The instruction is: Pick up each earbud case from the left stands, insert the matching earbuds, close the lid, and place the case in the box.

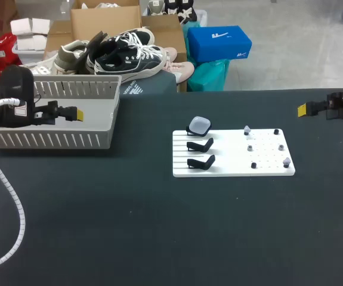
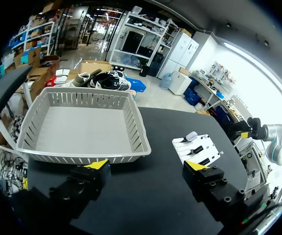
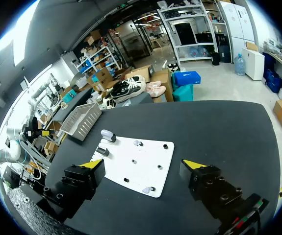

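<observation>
One rounded grey earbud case (image 1: 198,125) sits on top black stand (image 1: 191,131) of white pegboard (image 1: 231,170), frame centre. Both released, empty: left gripper (image 1: 76,113) over grey slatted basket (image 1: 58,140), upper left; right gripper (image 1: 303,109), right edge. Pickup looks not yet begun; next move is probably a reach to the case.

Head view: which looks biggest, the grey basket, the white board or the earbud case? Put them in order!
1. grey basket, the largest, though it sits further back
2. white board
3. earbud case, by far the smallest
</observation>
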Controlling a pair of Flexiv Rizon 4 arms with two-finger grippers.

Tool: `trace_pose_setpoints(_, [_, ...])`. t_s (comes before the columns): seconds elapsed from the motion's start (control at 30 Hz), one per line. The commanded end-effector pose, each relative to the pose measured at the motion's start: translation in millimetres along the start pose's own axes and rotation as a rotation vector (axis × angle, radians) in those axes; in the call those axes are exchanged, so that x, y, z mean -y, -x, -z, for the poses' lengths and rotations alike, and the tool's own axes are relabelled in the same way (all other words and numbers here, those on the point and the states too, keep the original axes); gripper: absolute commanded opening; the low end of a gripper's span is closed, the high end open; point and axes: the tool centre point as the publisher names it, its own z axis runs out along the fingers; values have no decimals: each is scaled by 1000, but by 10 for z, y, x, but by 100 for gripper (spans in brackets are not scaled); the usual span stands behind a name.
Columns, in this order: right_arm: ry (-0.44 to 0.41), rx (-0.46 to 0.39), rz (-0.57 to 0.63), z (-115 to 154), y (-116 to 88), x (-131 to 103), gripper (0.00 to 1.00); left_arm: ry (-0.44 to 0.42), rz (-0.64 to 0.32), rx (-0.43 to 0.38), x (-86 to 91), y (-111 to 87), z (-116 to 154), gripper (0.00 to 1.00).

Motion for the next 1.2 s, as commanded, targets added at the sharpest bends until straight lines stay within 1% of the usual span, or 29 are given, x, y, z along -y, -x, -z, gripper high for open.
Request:
trace_pose_setpoints(0.03, [3,0,1,-6,1,10,100,-50,-72,-9,49,56,-2,100])
trace_pose_setpoints(0.2, [3,0,1,-6,1,10,100,-131,-189,10,144,175,1,100])
trace_pose_setpoints(0.37, [3,0,1,-6,1,10,100,-233,-349,25,254,292,-50,100])
trace_pose_setpoints(0.53, [3,0,1,-6,1,10,100,-304,-492,41,322,439,-141,100])
trace_pose_setpoints(0.63, [3,0,1,-6,1,10,100,-358,-600,45,365,514,-224,100])
trace_pose_setpoints(0.77, [3,0,1,-6,1,10,100,-418,-703,27,427,530,-352,100])
trace_pose_setpoints(0.87, [3,0,1,-6,1,10,100,-484,-779,6,497,497,-442,100])
trace_pose_setpoints(0.97, [3,0,1,-6,1,10,100,-547,-831,-9,583,477,-556,100])
trace_pose_setpoints(1.13, [3,0,1,-6,1,10,100,-605,-915,-32,718,445,-790,100])
trace_pose_setpoints(1.2, [3,0,1,-6,1,10,100,-619,-942,-28,762,435,-847,100])
